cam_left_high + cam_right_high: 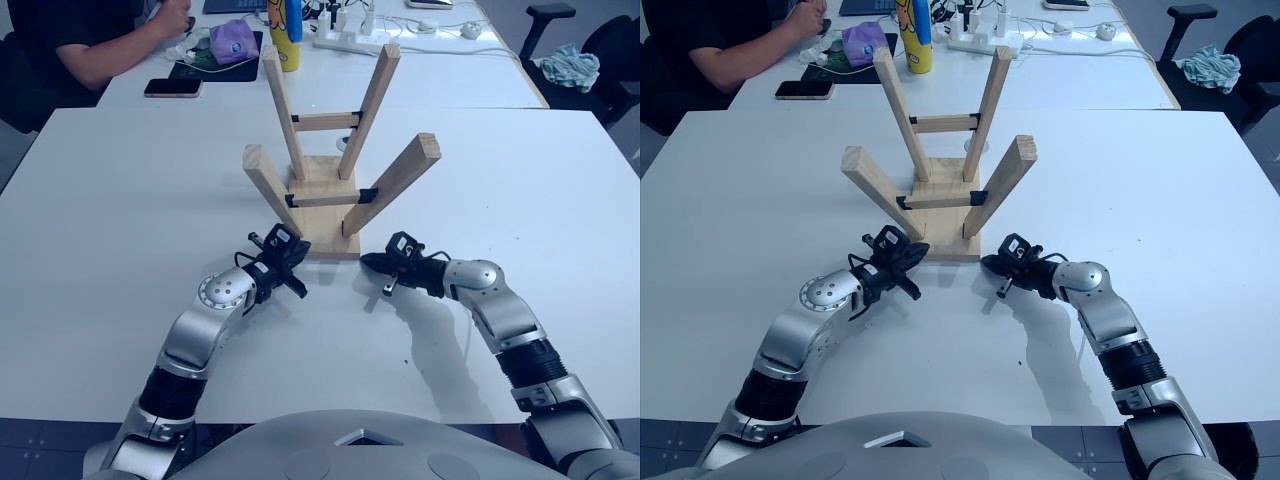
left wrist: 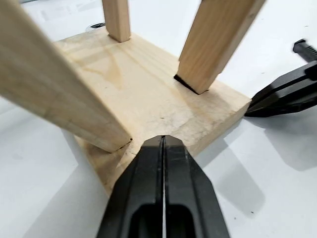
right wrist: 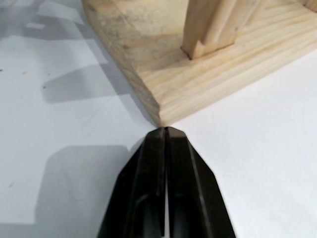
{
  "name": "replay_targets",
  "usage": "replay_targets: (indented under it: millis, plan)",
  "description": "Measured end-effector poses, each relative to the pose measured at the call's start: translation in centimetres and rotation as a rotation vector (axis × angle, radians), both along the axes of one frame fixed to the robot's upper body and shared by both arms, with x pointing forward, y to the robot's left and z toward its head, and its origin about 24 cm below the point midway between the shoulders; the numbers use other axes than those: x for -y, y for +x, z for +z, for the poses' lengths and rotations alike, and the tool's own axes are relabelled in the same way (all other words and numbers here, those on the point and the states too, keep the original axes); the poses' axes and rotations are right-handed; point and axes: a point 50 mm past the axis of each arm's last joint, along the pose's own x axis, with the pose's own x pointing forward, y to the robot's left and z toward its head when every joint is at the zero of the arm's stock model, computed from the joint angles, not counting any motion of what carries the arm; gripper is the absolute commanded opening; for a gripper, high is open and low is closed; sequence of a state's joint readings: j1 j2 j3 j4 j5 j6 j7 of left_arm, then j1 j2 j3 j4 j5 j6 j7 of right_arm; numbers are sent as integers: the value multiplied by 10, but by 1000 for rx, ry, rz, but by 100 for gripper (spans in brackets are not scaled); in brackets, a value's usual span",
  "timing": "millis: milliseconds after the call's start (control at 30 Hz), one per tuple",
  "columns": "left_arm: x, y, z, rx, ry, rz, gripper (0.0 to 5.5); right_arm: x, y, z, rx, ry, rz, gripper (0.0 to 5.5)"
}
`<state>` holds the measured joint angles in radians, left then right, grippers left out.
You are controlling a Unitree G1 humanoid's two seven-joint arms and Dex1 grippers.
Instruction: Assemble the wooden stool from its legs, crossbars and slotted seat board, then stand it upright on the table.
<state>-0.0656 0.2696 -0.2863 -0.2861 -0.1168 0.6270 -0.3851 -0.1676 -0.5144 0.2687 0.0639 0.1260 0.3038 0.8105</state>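
Note:
The wooden stool (image 1: 325, 215) lies upside down mid-table, its seat board (image 2: 148, 99) flat on the white surface. Its legs (image 1: 283, 110) splay upward, joined by crossbars (image 1: 325, 122). My left gripper (image 1: 297, 248) is shut and empty, its tip (image 2: 162, 141) against the board's near edge by the left corner. My right gripper (image 1: 366, 262) is shut too, with nothing in it. Its tip (image 3: 165, 131) rests on the table just at the board's near right corner (image 3: 161, 116). The left wrist view also takes in the right gripper (image 2: 282, 94) beside the board.
On the table behind stand a yellow bottle (image 1: 286, 30), a purple pouch (image 1: 234, 42), a phone (image 1: 172, 87) and a power strip (image 1: 360, 40), with a seated person at the back left. A chair with a cloth (image 1: 568, 65) is at the back right.

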Motion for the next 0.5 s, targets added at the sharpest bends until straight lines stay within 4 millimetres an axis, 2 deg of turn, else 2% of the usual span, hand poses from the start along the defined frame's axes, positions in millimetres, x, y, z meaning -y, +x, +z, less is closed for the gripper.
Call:
replay_targets:
  millis: [233,333,400,500]
  plan:
    - [1,4,-7,-58,12,29,0,0,2,1,-11,5,13,0]
    - [2,4,-5,-76,15,32,0,13,1,5,-34,96,-52,0]
    - [0,3,-4,-85,13,43,0,26,5,19,-17,200,-128,0]
    - [-3,2,-4,-97,1,58,0,47,18,65,19,473,-241,0]
